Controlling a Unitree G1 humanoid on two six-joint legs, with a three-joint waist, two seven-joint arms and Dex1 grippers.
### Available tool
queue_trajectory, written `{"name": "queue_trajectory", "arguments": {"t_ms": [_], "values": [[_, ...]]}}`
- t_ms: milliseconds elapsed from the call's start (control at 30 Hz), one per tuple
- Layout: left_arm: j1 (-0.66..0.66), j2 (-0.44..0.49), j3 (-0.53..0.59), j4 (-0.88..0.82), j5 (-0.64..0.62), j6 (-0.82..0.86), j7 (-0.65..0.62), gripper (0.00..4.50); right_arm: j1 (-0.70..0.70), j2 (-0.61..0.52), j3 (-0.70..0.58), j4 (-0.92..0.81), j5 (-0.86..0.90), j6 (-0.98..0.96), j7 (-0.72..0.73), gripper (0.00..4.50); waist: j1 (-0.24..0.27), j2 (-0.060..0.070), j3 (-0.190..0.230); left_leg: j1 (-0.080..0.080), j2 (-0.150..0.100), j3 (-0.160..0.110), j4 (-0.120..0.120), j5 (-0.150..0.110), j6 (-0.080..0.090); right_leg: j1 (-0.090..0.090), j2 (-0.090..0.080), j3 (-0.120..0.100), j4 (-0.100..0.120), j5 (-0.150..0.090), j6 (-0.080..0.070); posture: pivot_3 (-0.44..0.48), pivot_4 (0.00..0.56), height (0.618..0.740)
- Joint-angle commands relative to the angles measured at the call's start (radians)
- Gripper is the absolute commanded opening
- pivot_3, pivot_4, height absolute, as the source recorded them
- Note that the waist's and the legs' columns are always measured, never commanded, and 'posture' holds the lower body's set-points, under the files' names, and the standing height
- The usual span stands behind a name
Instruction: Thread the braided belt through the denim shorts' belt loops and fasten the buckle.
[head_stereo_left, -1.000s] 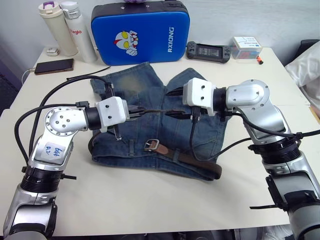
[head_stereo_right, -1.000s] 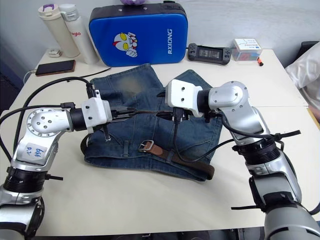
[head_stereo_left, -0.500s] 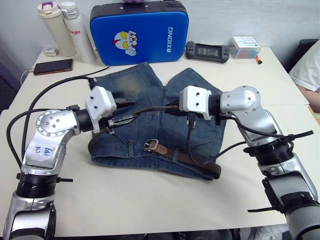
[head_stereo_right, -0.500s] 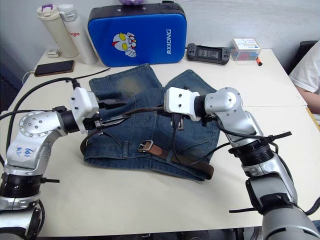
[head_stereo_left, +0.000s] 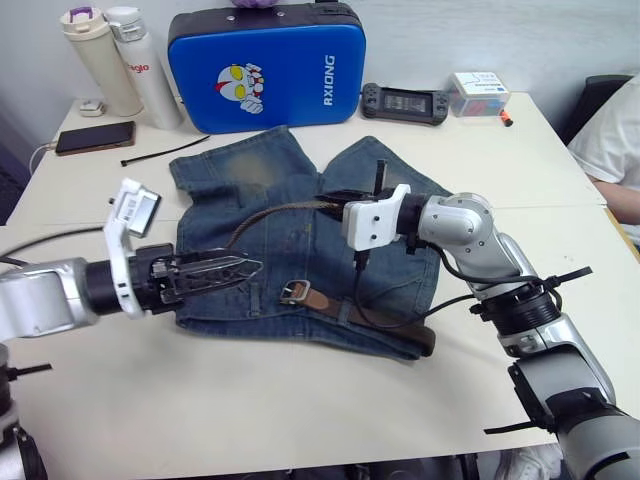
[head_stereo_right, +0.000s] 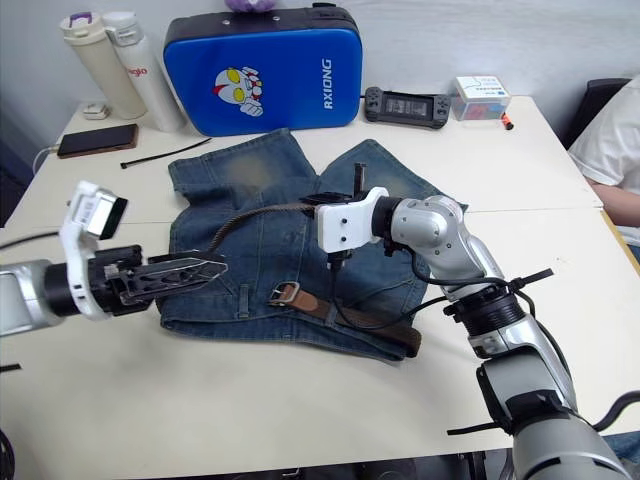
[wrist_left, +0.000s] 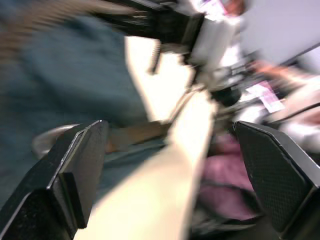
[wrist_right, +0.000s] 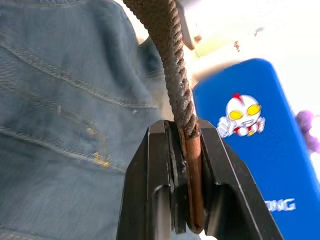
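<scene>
Two claws working, near to far. Left claw (head_stereo_left: 215, 270) is hovering high over the left part of the denim shorts (head_stereo_left: 290, 250), released, fingers spread wide in the left wrist view, gripping nothing. Just beyond it the buckle (head_stereo_left: 296, 291) is lying flat on the waistband, brown strap trailing right toward the near hem corner. Right claw (head_stereo_right: 318, 208) is sitting over the middle of the shorts, clenched on the tip end of the braided belt (head_stereo_right: 262, 212); the right wrist view is showing the weave pinched tight between the pads. Free span is arcing up off the denim toward the left side.

To do this step well, I'm judging: keeping the right pinch firm and the tip pointing along the waistband, left claw pinning the denim beside the next of the belt loops (head_stereo_left: 260, 297) so it's standing open, then feeding slowly, no twist. Can't tell which loops are already threaded.

Far side: blue case (head_stereo_left: 265, 65), bottles, phone, well apart.
</scene>
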Motion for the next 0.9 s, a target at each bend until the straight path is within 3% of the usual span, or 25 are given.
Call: {"name": "queue_trajectory", "arguments": {"t_ms": [33,133,233,500,600,733,800,867,900], "values": [[0.020,-0.178,-0.085,-0.102,-0.033,-0.235,0.317,4.40,0.012,-0.001,-0.006,-0.043,-0.001,-0.039,-0.017,0.00,0.004,0.000,0.000,0.000,0.000,0.000,0.000,0.000,0.000,0.000,0.001,0.000,0.000,0.000,0.000,0.000,0.150,0.725],[0.006,-0.347,-0.115,-0.144,-0.033,-0.360,0.536,4.40,0.029,-0.017,-0.011,-0.054,0.008,-0.046,-0.002,0.00,0.012,-0.001,0.000,-0.001,0.000,0.000,0.001,0.000,0.000,-0.001,0.001,0.002,0.000,0.000,0.000,0.000,0.150,0.725],[-0.009,-0.449,-0.111,-0.150,-0.033,-0.430,0.698,4.40,0.039,-0.029,-0.015,-0.064,0.014,-0.045,0.011,0.00,0.012,-0.001,0.000,-0.002,0.000,0.000,0.002,0.000,0.001,-0.001,0.003,0.002,-0.001,0.000,0.000,0.000,0.150,0.725],[-0.028,-0.539,-0.080,-0.152,-0.033,-0.446,0.831,4.40,0.044,-0.042,-0.022,-0.077,0.015,-0.031,0.017,0.00,0.013,-0.001,0.000,-0.002,0.003,0.002,0.002,0.001,0.000,0.001,0.012,0.004,-0.005,0.000,0.000,0.000,0.150,0.725],[-0.027,-0.534,-0.098,-0.108,-0.033,-0.412,0.844,3.59,0.047,-0.041,-0.017,-0.081,0.034,-0.030,0.035,0.00,0.015,-0.001,0.000,-0.002,0.004,0.002,0.001,0.001,0.000,0.001,0.012,0.005,-0.005,0.000,0.000,0.000,0.150,0.725],[-0.042,-0.557,-0.102,-0.086,-0.033,-0.389,0.839,1.81,0.052,-0.044,-0.018,-0.086,0.035,-0.031,0.038,0.00,0.019,-0.001,0.000,-0.002,0.004,0.002,0.002,0.001,0.000,0.002,0.013,0.005,-0.006,0.000,0.000,0.000,0.150,0.725],[-0.047,-0.558,-0.084,-0.072,-0.033,-0.380,0.836,1.26,0.056,-0.043,-0.022,-0.089,0.040,-0.028,0.042,0.00,0.020,-0.001,0.000,-0.002,0.003,0.002,0.002,0.001,0.000,0.002,0.013,0.005,-0.006,0.000,0.000,0.000,0.150,0.725],[-0.052,-0.555,-0.069,-0.046,-0.033,-0.356,0.816,0.25,0.071,-0.038,-0.024,-0.103,0.079,-0.013,0.067,0.00,0.019,-0.001,0.000,-0.002,0.004,0.002,0.002,0.001,-0.001,0.002,0.014,0.005,-0.006,0.000,0.000,0.000,0.150,0.725],[-0.053,-0.551,-0.063,-0.034,-0.033,-0.344,0.809,0.02,0.079,-0.039,-0.025,-0.113,0.090,-0.009,0.074,0.00,0.019,-0.001,0.000,-0.002,0.004,0.002,0.002,0.002,-0.001,0.002,0.014,0.005,-0.006,0.000,0.000,0.000,0.150,0.725]]}}
